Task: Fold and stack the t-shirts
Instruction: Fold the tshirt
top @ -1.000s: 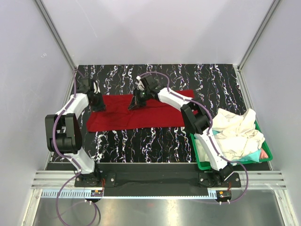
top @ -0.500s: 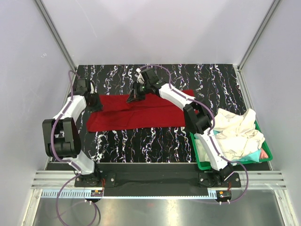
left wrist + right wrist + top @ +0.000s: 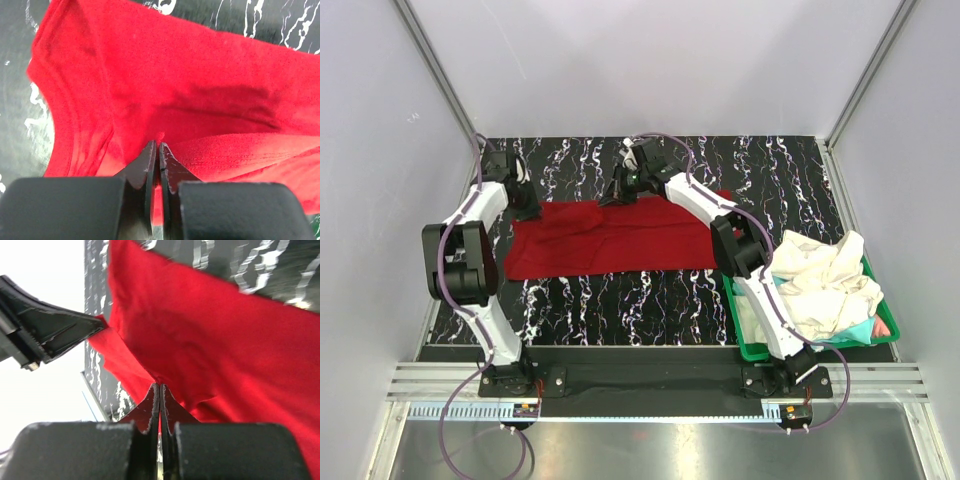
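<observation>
A large deep red t-shirt lies spread across the black marbled table. My left gripper is at its far left corner. In the left wrist view its jaws are shut on a pinch of the red cloth. My right gripper is at the shirt's far edge near the middle, and its jaws are likewise shut on the red cloth. The cloth stretches between the two grips; the left gripper's fingers show in the right wrist view. Cream-white t-shirts are piled at the right.
A green plastic bin at the near right holds the cream pile, with a teal and a pinkish piece showing at its near corner. Grey walls enclose the table on three sides.
Both grippers have moved toward the far wall, drawing the held red cloth with them. The shirt still reaches about as far back as before.
</observation>
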You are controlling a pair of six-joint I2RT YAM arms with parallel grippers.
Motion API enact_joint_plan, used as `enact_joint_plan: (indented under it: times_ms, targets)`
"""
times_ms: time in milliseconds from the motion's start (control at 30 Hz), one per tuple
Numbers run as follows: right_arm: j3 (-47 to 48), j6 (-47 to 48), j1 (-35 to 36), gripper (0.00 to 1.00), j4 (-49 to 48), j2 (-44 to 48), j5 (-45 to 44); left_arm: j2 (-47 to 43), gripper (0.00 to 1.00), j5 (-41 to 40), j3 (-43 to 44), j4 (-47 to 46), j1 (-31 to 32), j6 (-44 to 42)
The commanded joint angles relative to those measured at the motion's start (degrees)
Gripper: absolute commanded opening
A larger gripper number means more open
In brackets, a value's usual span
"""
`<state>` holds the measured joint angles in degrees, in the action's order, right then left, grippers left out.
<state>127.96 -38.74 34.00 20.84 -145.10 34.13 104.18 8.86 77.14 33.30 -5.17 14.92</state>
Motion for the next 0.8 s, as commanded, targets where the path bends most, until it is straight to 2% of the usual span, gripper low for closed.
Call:
enact_joint_plan:
  times_ms: [0,433,600,633,767]
  targets:
    - [3.5,-1.2,-1.2,0.00,-2.2,-1.5,1.0,3.5,0.08,2.3,4.2,-1.4,-0.3,-0.6]
    - [6.2,-2.5,-2.8,0.00,-2.5,-5.0,1.5,10.8,0.12,4.1,12.1,-1.7,-0.2,-0.9]
    - [6.7,-3.4,-2.8,0.00,-2.0,-6.1,2.2,13.1,0.25,3.7,14.6,-1.1,0.2,-1.6]
    - [6.5,-3.5,-2.8,0.00,-1.7,-6.0,1.7,13.1,0.37,3.1,15.0,-0.3,0.2,-1.6]
    - [3.1,-4.2,-2.8,0.00,-1.2,-4.2,0.5,11.6,0.43,-1.6,15.0,1.5,0.2,-1.6]
